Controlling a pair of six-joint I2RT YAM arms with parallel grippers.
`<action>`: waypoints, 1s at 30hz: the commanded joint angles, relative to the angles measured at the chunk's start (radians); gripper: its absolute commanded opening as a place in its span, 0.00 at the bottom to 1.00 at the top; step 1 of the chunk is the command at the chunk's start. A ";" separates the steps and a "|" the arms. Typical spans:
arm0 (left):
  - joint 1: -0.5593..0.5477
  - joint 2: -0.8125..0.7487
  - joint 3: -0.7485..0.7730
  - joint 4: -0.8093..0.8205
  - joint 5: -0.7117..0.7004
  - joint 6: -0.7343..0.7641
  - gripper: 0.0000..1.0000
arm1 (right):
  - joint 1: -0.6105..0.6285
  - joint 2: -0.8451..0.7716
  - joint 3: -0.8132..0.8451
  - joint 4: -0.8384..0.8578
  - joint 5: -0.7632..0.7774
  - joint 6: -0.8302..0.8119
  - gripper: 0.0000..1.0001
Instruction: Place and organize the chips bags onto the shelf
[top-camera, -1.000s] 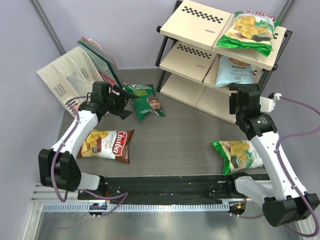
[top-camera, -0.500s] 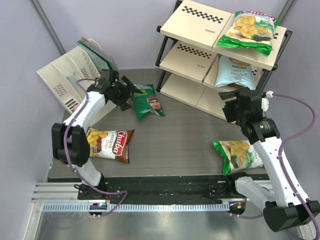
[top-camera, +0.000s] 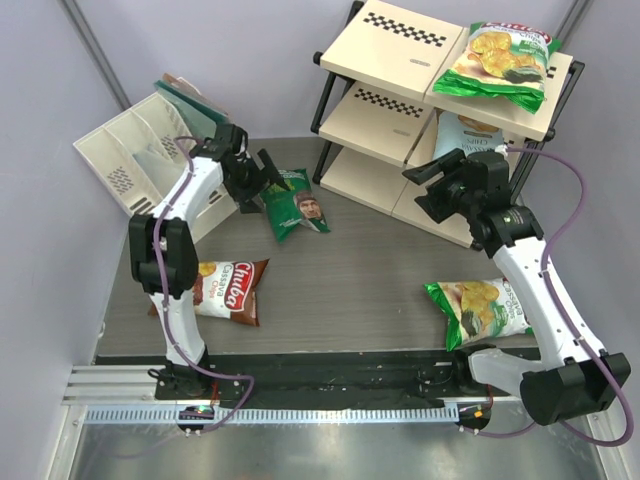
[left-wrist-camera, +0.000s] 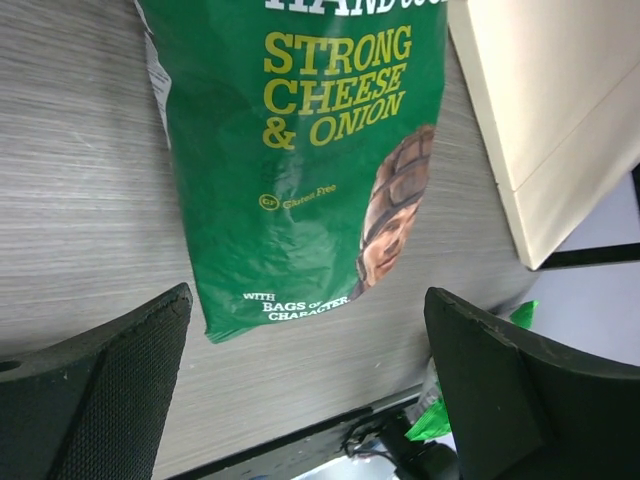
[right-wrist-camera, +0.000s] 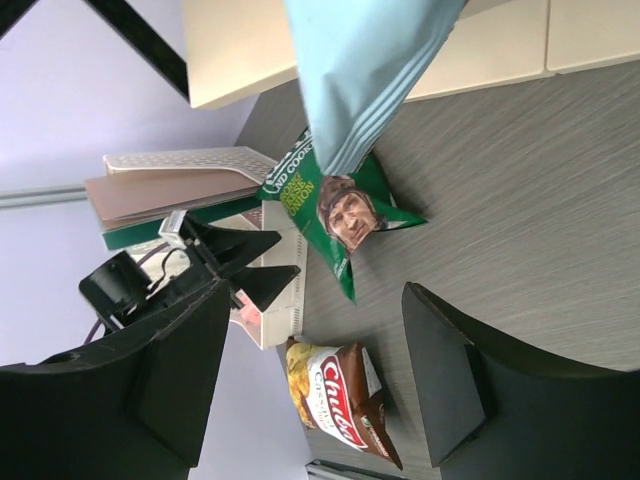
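A dark green chips bag (top-camera: 297, 205) lies flat on the table left of the shelf (top-camera: 385, 110). My left gripper (top-camera: 272, 178) hovers open at its left end; in the left wrist view the bag (left-wrist-camera: 300, 150) lies beyond the spread fingers (left-wrist-camera: 100, 390), untouched. A brown Chuba bag (top-camera: 225, 288) lies near the left front. One green-and-white bag (top-camera: 478, 310) rests at the right front, another (top-camera: 500, 62) on the shelf's top tier. A light blue bag (top-camera: 468, 135) sits on the middle tier. My right gripper (top-camera: 420, 188) hangs open and empty before the shelf, pointing left.
A white slotted organizer (top-camera: 130, 160) with flat folders leans at the back left, just behind my left arm. The right wrist view shows the light blue bag's end (right-wrist-camera: 360, 70) overhanging the shelf, and the dark green bag (right-wrist-camera: 340, 210) and Chuba bag (right-wrist-camera: 340, 400) beyond.
My left arm has come down lower over the dark green bag, its jaws spreading wider. My right gripper has turned left, away from the shelf, still open.
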 joint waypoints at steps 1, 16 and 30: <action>0.009 0.040 0.055 -0.084 0.007 0.087 0.97 | 0.001 -0.035 -0.015 0.056 -0.031 -0.007 0.74; -0.018 0.048 -0.073 0.134 -0.047 0.116 0.96 | 0.001 -0.016 -0.024 0.094 -0.058 -0.008 0.74; -0.132 0.112 -0.086 0.183 -0.104 0.064 0.77 | 0.000 -0.026 -0.054 0.115 -0.074 -0.005 0.73</action>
